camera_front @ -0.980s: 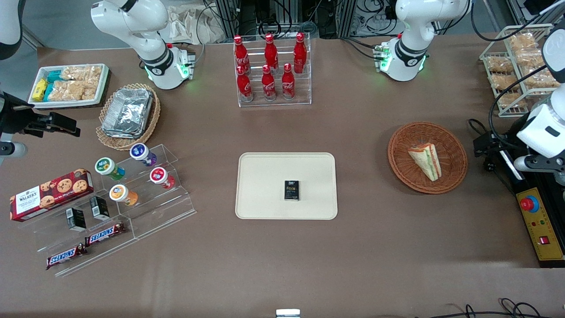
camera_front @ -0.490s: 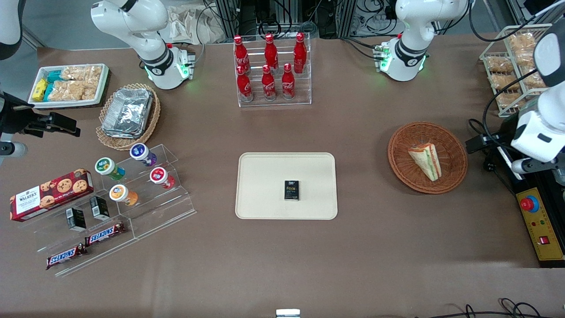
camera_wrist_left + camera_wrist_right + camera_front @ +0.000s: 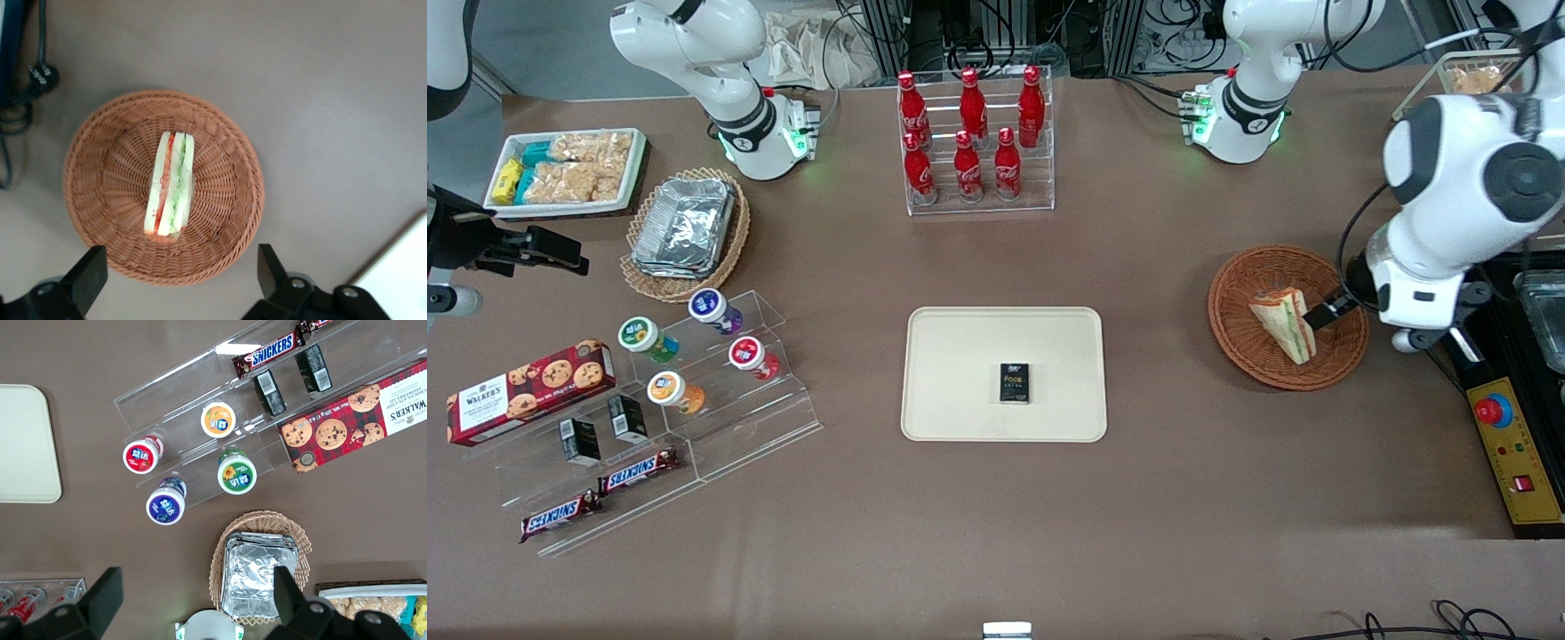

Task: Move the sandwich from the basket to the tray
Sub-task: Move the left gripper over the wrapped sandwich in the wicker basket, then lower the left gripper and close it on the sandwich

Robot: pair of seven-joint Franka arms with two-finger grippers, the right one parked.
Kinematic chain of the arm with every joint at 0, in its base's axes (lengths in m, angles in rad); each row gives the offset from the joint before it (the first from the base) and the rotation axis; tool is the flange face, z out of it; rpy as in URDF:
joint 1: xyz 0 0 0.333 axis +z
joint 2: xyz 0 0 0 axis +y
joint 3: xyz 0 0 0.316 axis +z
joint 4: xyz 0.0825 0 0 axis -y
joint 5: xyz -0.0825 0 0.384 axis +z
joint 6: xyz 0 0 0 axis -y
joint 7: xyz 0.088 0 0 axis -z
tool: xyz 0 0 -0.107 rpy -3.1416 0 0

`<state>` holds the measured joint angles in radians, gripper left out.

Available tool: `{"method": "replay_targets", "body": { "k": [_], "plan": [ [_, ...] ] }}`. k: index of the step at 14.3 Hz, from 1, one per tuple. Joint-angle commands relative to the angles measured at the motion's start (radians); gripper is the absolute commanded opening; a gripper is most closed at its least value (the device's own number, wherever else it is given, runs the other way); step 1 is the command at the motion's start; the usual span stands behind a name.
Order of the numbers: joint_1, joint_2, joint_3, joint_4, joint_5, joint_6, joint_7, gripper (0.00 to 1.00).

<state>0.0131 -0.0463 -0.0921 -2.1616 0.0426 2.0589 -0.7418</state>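
The sandwich [image 3: 171,185], a white-bread wedge with green and orange-red filling showing along its edge, lies in the middle of the basket [image 3: 107,200]. The gripper [image 3: 179,275] hangs above the basket's rim at 3 o'clock in the front view, fingers spread wide, holding nothing.

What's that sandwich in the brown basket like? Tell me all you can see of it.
The sandwich is a triangular wedge of pale white bread with green and orange-red filling layers showing along its cut edge. It lies in the round reddish-brown woven basket, resting on the wicker floor near the middle. Nothing grips it: the gripper hovers above the basket with its fingers spread wide open, not touching the bread. The sandwich looks whole.
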Motion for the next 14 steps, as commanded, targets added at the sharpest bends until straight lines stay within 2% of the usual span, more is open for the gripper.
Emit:
{"method": "replay_targets", "body": {
  "k": [1,6,9,10,12,14],
  "plan": [
    [0.001,-0.078,0.000,-0.176,0.072,0.105,-0.050,1.00],
    [0.011,-0.060,0.003,-0.377,0.086,0.373,-0.050,1.00],
    [0.011,0.005,0.006,-0.406,0.088,0.454,-0.047,1.00],
    [0.011,0.022,0.008,-0.408,0.101,0.461,-0.045,1.00],
    [0.056,0.043,0.008,-0.408,0.183,0.463,-0.045,1.00],
    [0.082,0.057,0.008,-0.417,0.220,0.498,-0.045,1.00]
  ]
}}
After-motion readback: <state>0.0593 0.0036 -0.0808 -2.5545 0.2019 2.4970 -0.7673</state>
